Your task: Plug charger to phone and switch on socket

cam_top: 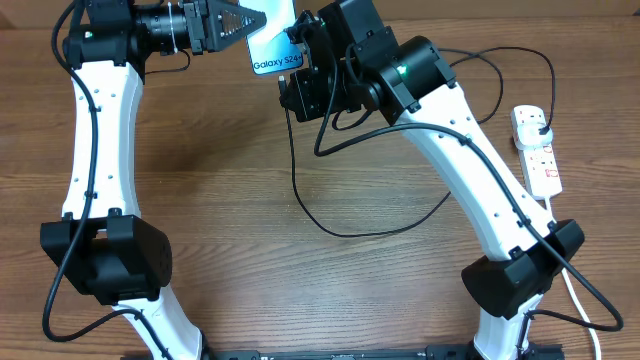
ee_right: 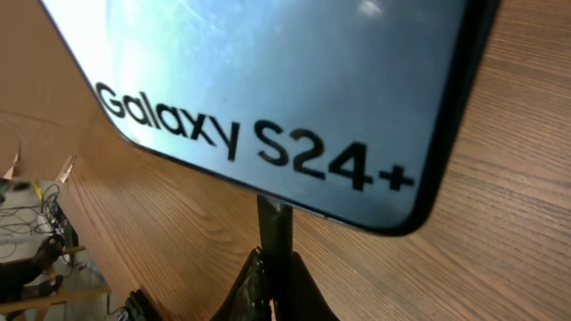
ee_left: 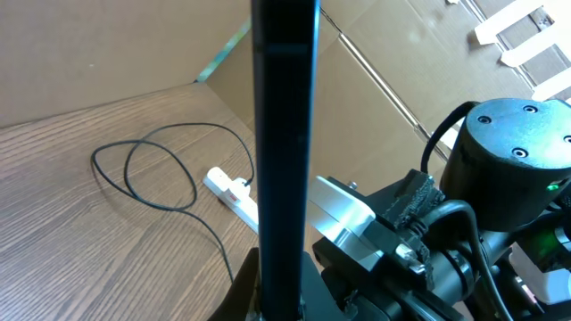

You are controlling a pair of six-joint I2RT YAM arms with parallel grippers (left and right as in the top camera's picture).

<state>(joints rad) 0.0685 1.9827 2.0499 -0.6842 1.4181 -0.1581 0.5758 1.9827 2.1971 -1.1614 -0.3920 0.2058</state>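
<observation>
My left gripper [cam_top: 243, 24] is shut on the phone [cam_top: 273, 52] and holds it up at the table's back; its light blue screen reads "Galaxy S24+". In the left wrist view the phone [ee_left: 285, 152] shows edge-on as a dark bar between the fingers [ee_left: 285, 303]. My right gripper [cam_top: 300, 88] is shut on the charger's connector tip [ee_right: 275, 234], which is just short of the phone's lower edge [ee_right: 268, 89]. The thin black cable [cam_top: 298, 195] loops over the table towards the white socket [cam_top: 537, 150] at the right edge, which also shows in the left wrist view [ee_left: 234, 192].
The socket's white cord [cam_top: 572, 285] runs down past the right arm's base. Cable loops [ee_left: 152, 169] lie on the wood between the arms and the socket. A cardboard wall [ee_left: 375, 53] stands behind the table.
</observation>
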